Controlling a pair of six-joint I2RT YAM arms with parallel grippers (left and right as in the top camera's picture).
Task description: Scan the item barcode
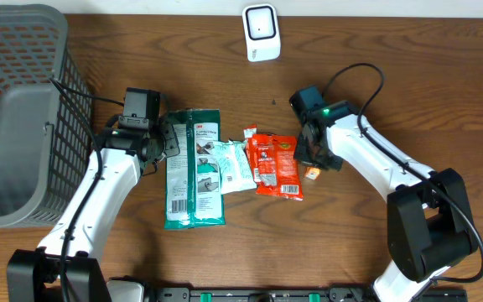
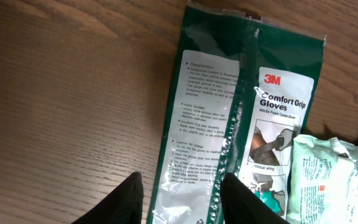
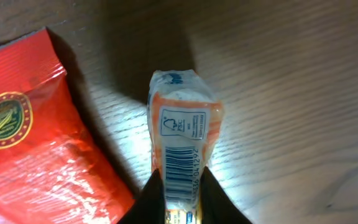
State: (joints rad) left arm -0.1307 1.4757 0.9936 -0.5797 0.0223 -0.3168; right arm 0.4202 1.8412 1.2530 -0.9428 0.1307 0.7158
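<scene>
A small orange-and-white packet (image 3: 184, 127) is the item, and my right gripper (image 3: 180, 193) is shut on its near end. Its barcode (image 3: 180, 167) faces the wrist camera, just above the fingertips. From overhead, the right gripper (image 1: 314, 161) holds the packet (image 1: 311, 174) low over the wood, to the right of a red packet (image 1: 277, 165). A white scanner (image 1: 261, 32) stands at the table's far edge. My left gripper (image 2: 182, 196) is open over a green 3M glove pack (image 2: 229, 112), with nothing gripped.
The green glove pack (image 1: 194, 168), a pale green pouch (image 1: 235, 165) and the red packet (image 3: 30, 143) lie side by side mid-table. A grey basket (image 1: 15, 109) fills the left side. The pale pouch (image 2: 331, 180) overlaps the glove pack's right edge.
</scene>
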